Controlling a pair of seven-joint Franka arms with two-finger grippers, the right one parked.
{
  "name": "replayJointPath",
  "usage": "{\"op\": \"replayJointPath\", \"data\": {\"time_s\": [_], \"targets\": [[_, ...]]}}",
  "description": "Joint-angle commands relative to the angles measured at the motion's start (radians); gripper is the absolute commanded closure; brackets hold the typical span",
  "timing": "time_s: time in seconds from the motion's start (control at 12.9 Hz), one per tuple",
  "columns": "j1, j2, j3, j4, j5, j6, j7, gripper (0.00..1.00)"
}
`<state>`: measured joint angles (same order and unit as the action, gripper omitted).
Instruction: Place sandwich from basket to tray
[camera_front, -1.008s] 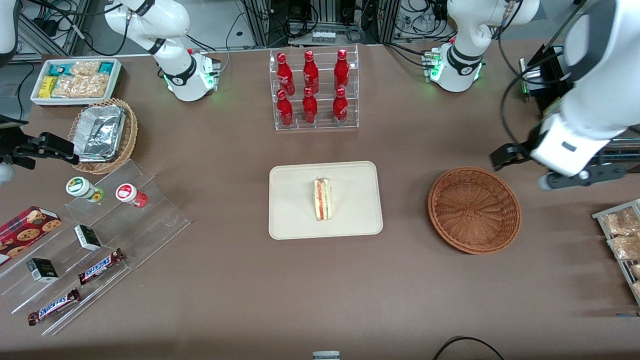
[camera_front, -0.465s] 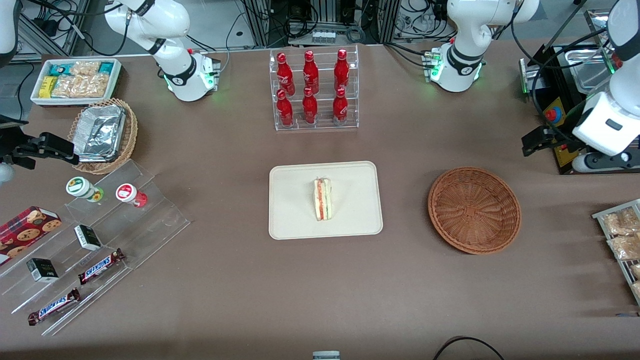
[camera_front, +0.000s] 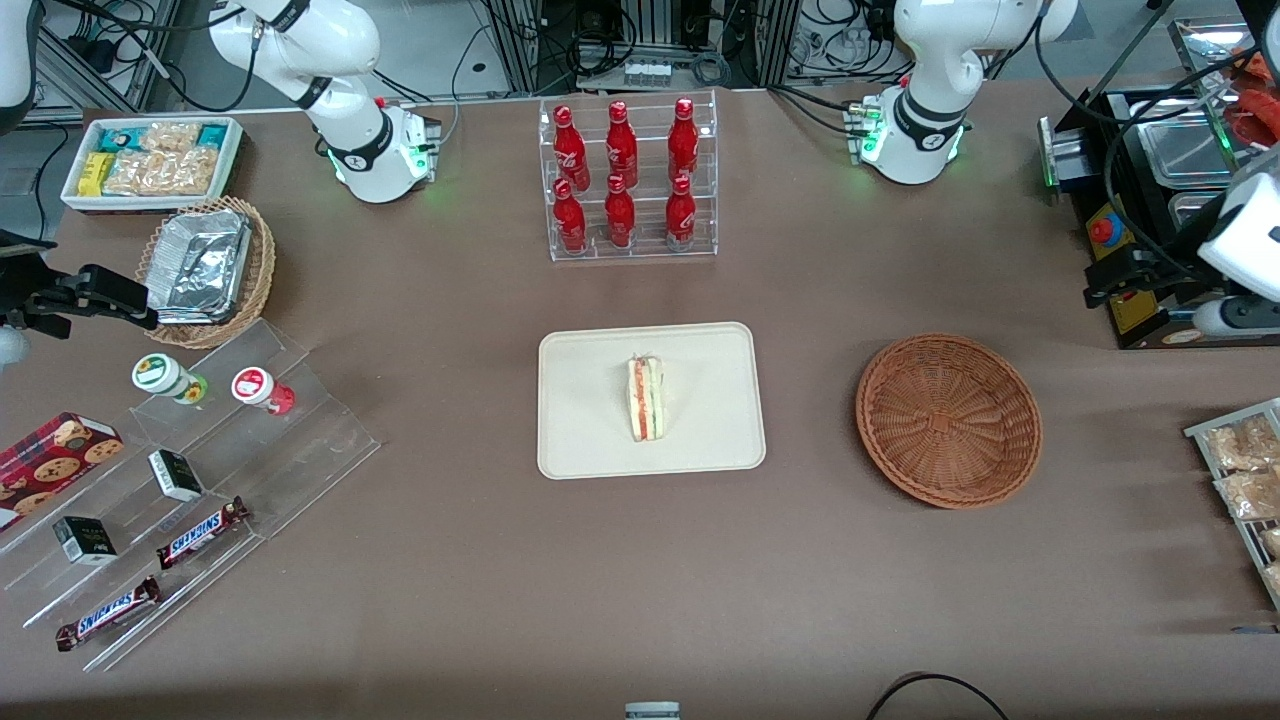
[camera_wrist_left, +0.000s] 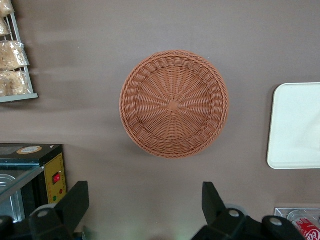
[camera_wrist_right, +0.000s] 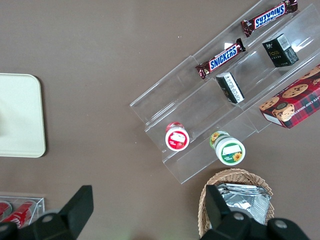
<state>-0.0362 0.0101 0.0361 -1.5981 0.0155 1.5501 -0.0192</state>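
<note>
The sandwich (camera_front: 645, 398) lies on the cream tray (camera_front: 590, 400) at the table's middle, its orange-red and green layers facing up. The reddish-brown wicker basket (camera_front: 948, 420) stands empty beside the tray, toward the working arm's end. My left gripper (camera_front: 1105, 285) hangs above the table's edge at that end, farther from the front camera than the basket. In the left wrist view the gripper (camera_wrist_left: 145, 192) is open and empty, high above the table.
A black machine with a red button (camera_front: 1105, 230) stands under the gripper. A rack of snack packets (camera_front: 1240, 470) is near the basket. A bottle rack (camera_front: 625, 180) stands farther from the front camera than the tray. A foil basket (camera_front: 205, 265) and white bin (camera_front: 150, 160) lie toward the parked arm's end.
My left gripper has moved away from the basket toward the working arm's end of the table. The sandwich, tray and basket have not moved.
</note>
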Motion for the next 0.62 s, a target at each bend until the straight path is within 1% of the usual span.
{"op": "replayJointPath", "data": {"time_s": [0.0, 0.16, 0.54], "targets": [[0.006, -0.021, -0.004, -0.020, -0.003, 0.021, 0.018, 0.00], [0.004, -0.004, -0.005, 0.003, -0.003, 0.016, 0.012, 0.00], [-0.008, -0.005, -0.013, 0.009, -0.005, 0.015, 0.010, 0.00]]}}
